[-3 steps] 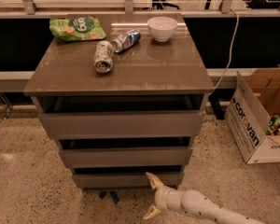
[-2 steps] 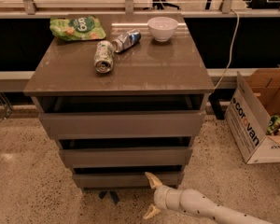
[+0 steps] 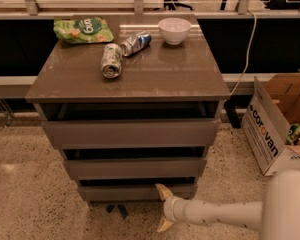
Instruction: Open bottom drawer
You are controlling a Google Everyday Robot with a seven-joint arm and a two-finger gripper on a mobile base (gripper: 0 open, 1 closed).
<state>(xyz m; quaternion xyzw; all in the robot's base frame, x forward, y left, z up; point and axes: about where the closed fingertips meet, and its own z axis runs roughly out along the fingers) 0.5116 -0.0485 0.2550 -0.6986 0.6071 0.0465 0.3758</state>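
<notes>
The bottom drawer (image 3: 135, 192), lowest of three, sits low at the frame's centre. The gripper (image 3: 164, 208) is at its right part, claw spread wide, upper fingertip (image 3: 163, 191) at the front panel. On the cabinet top (image 3: 140, 81) lie two cans, a green can (image 3: 112, 60) and a blue can (image 3: 136, 43), one bowl (image 3: 174, 30) and one bag (image 3: 83, 30); one cardboard box (image 3: 270, 129) stands at right.

You get warm glare on the glossy grey-brown tabletop (image 3: 140, 84); beneath it, drawer gaps (image 3: 130, 111) lie shadowed, and the pale two-finger tool (image 3: 164, 208) catches soft light.
</notes>
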